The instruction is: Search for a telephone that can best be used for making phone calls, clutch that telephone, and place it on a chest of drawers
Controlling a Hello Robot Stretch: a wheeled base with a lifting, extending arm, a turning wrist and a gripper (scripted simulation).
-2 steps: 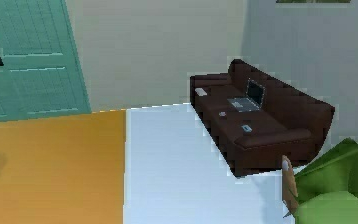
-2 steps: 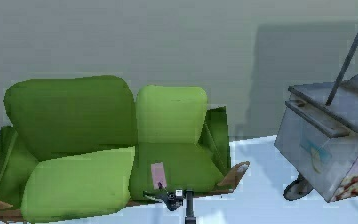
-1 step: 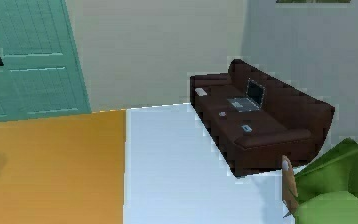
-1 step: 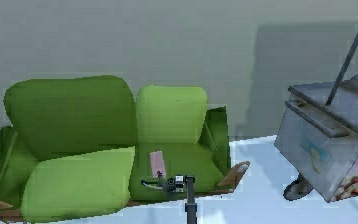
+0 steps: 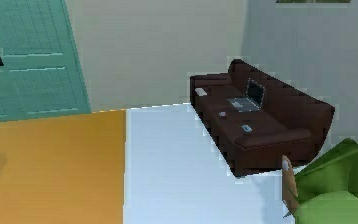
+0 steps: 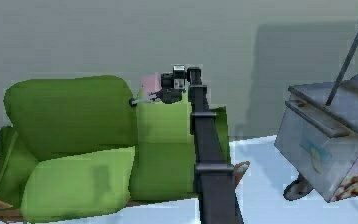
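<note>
A dark brown sofa (image 5: 262, 125) stands against the far wall. On its seat lie an open laptop (image 5: 252, 96) and three small flat things: one pale (image 5: 201, 93), one grey (image 5: 224, 113), one pale grey (image 5: 246, 127). I cannot make out which, if any, is a telephone. In the arm side view the dark arm bar (image 6: 209, 160) rises over a green armchair (image 6: 77, 140). The gripper (image 6: 139, 100) sits at the chair's back edge with a small pinkish patch (image 6: 149, 78) just above it. I cannot tell whether it holds anything.
The green armchair (image 5: 337, 185) with a wooden arm rest (image 5: 287, 180) fills the forward view's lower right. A teal door (image 5: 32, 60) stands at the left. Orange floor (image 5: 52, 160) meets a pale blue rug (image 5: 177, 160). A grey wheeled cart (image 6: 327, 140) stands at the arm side view's right.
</note>
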